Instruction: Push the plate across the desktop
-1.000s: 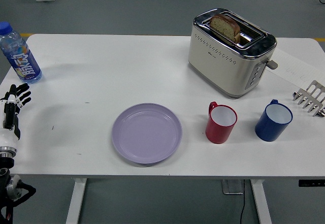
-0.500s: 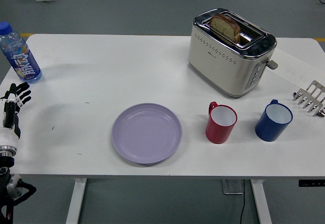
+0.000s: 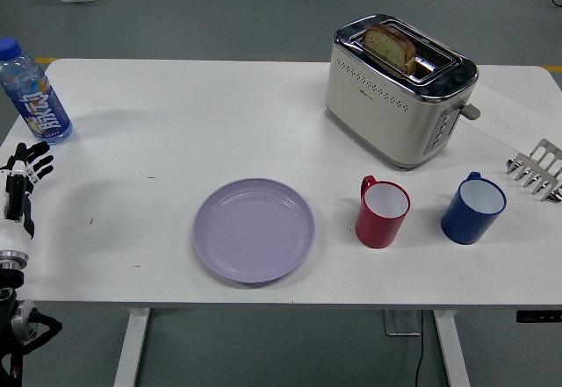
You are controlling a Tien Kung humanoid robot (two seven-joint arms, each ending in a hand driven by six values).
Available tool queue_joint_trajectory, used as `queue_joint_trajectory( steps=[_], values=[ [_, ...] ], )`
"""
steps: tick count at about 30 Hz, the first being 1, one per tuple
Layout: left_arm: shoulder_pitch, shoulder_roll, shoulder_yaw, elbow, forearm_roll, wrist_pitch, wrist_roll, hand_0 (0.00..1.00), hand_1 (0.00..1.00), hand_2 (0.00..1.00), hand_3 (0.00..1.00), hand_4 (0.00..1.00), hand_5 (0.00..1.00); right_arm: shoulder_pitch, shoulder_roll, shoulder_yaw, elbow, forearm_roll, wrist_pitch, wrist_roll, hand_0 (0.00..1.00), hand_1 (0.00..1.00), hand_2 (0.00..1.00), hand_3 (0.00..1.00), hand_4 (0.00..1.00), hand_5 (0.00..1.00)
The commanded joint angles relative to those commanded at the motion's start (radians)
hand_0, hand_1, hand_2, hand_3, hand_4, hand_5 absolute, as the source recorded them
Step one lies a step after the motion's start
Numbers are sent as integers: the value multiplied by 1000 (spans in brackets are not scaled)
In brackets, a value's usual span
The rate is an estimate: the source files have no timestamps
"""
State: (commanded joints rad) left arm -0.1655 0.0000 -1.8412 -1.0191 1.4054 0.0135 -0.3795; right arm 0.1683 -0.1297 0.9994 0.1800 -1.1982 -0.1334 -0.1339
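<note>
The push had not begun. The lilac plate lay flat near the table's near edge, a little left of centre, with nothing touching it. The left hand hovered at the table's left edge, well apart from the plate, its fingers loosely spread and holding nothing; the right hand was out of view. A red mug stood just right of the plate, a blue mug beyond it, a toaster farther back, and a water bottle at the far left corner. The next move seemingly called for bringing the left hand across to the plate's rim, then pushing toward open table, clear of the red mug.
</note>
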Motion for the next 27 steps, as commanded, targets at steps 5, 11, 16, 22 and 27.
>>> queue_joint_trajectory(
  steps=[5, 11, 16, 22, 27],
  values=[
    [-1, 0, -3, -2, -2, 5, 4, 729, 767, 780, 696, 648, 998, 1, 0, -1, 0, 0, 1, 0, 671, 628, 693, 630, 240, 135],
    [0, 0, -3, -10, -15, 25, 48, 674, 737, 748, 687, 637, 998, 2, 1, 1, 0, -4, 1, -1, 670, 628, 693, 629, 239, 136],
    [-1, 0, 15, -24, -151, 12, 37, 632, 702, 705, 656, 611, 969, 2, 0, 1, 0, -4, 1, -1, 668, 627, 693, 629, 238, 135],
    [-4, 0, 29, -39, -326, 5, 25, 629, 694, 696, 646, 607, 965, 2, -1, 2, 0, -7, 1, -1, 668, 626, 693, 630, 238, 133],
    [-3, 0, 29, -41, -362, 7, 38, 617, 684, 686, 644, 605, 950, 2, -1, 5, 0, -10, 1, -2, 668, 627, 692, 629, 239, 132]
  ],
)
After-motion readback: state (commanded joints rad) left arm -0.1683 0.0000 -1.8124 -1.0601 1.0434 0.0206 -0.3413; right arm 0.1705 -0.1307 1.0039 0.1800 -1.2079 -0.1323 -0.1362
